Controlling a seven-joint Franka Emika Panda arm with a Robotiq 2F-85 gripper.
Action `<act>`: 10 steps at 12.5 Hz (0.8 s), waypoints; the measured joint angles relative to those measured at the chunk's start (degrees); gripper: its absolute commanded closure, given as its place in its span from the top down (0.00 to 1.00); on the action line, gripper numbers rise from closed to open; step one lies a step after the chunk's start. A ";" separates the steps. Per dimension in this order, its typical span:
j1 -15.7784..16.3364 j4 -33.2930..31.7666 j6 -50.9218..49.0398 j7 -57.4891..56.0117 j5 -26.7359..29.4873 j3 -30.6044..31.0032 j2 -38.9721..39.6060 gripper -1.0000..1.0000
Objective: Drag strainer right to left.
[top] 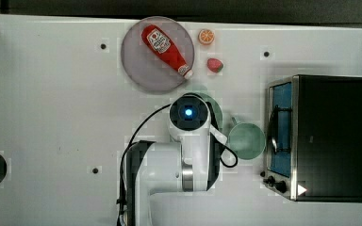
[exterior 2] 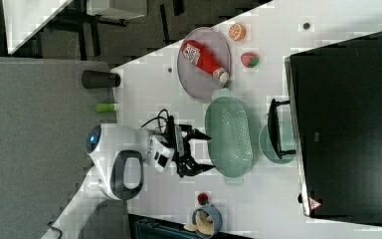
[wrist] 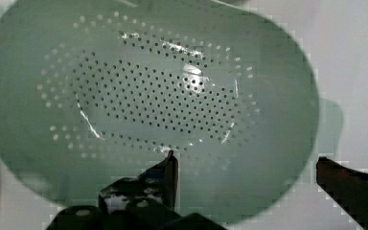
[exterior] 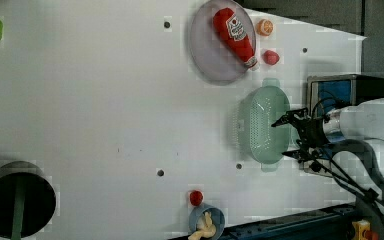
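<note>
Mint-green perforated oval strainer (wrist: pixel 148 96).

The ketchup bottle (top: pixel 165 49) carries a white label with a round emblem, but its lettering cannot be read. A white triangular sign (top: pixel 302 189) sits on the oven's (top: pixel 330 136) corner; no words are legible.

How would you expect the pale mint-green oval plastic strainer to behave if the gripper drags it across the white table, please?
The pale mint-green oval plastic strainer is thin-walled, perforated and empty, so probably light and quick to slide on the smooth white table. Its wide, shallow shape suggests it will not roll, though a pull high on the rim could tilt it. The open gripper hangs above it.
</note>
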 measured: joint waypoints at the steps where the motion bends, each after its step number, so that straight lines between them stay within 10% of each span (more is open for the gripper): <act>1: -0.25 -1.79 5.60 1.48 -0.06 0.03 0.31 1.00; 10: 1.15 -5.04 26.49 8.67 2.55 1.12 16.57 1.00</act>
